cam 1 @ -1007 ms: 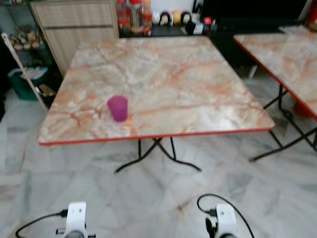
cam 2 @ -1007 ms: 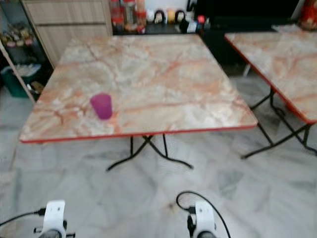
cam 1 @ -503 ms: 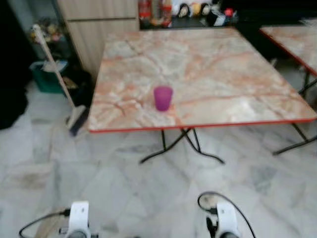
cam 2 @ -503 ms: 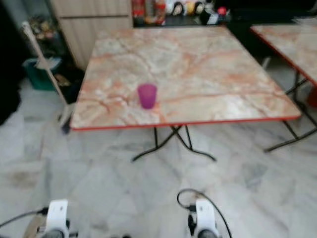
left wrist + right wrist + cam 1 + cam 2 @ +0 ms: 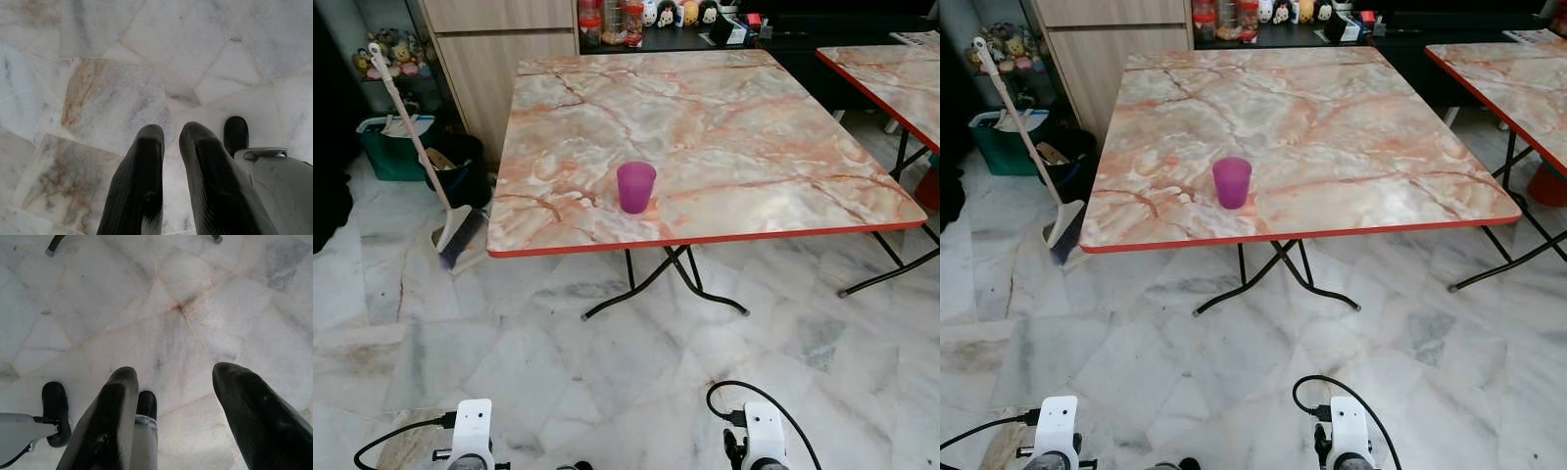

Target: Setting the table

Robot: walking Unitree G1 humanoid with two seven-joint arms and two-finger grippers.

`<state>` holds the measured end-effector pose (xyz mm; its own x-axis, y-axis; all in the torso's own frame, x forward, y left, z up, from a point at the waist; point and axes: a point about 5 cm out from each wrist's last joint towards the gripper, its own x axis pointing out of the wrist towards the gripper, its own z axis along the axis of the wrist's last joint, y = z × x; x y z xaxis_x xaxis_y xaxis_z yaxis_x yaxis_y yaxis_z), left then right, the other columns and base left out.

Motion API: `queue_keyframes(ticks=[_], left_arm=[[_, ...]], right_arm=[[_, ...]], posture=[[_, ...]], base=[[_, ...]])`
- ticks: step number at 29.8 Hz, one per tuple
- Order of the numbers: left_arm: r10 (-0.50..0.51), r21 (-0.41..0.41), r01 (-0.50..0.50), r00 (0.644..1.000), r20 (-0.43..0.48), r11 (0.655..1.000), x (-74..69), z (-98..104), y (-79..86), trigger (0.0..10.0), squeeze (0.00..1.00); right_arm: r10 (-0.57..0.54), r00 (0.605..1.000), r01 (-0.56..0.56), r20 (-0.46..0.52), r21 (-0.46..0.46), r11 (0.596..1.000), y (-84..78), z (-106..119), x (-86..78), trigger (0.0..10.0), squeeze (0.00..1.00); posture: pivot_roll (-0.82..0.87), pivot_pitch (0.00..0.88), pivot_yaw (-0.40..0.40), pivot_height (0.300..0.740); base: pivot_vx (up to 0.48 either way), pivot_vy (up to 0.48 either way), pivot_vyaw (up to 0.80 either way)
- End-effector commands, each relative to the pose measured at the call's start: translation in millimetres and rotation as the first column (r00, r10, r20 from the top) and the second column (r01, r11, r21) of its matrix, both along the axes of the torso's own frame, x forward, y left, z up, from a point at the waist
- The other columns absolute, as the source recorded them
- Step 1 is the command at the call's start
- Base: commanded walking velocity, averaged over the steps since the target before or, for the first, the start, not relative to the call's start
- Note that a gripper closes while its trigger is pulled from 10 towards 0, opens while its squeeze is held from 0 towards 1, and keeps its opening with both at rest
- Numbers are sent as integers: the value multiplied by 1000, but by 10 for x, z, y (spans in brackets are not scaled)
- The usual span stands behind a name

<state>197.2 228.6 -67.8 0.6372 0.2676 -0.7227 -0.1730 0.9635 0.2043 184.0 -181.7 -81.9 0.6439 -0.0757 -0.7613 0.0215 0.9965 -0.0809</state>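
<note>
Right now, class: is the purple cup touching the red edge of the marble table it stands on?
Apart. In the left eye view the purple cup stands upright with a strip of marble top between its base and the table's red edge.

Off to the far left I see a broom (image 5: 421, 157) leaning with its bristles on the marble-tiled floor (image 5: 538, 362). Just behind it sit a green bin (image 5: 393, 157) and a dark bin (image 5: 460, 166), and a wooden cabinet (image 5: 499, 44) rises beyond them. Small figurines (image 5: 680, 13) and red-capped jars (image 5: 607, 18) line a dark counter at the far side. At the right stands a second marble-topped table (image 5: 891, 73) on black folding legs.
</note>
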Motion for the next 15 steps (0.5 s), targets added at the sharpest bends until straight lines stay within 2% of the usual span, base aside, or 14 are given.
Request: queue_keyframes(ticks=[1,12,15], left_arm=[[-8,0,8,1000,-18,1000,-35,-27,-27,10000,0],[-7,1,7,1000,-18,1000,-45,-30,-22,10000,0],[-4,0,4,1000,-19,1000,-55,-35,-20,10000,0]], right_arm=[[-17,1000,17,-20,-2,1000,-41,-18,-39,10000,0],[-14,1000,14,-20,-1,1000,-36,-18,-38,10000,0],[-11,1000,11,-25,-2,1000,-40,-23,-49,10000,0]], posture=[[6,138,-6,740],[7,141,-7,740],[6,140,-8,740]], base=[[0,-480,0],[0,-480,0],[0,-325,0]])
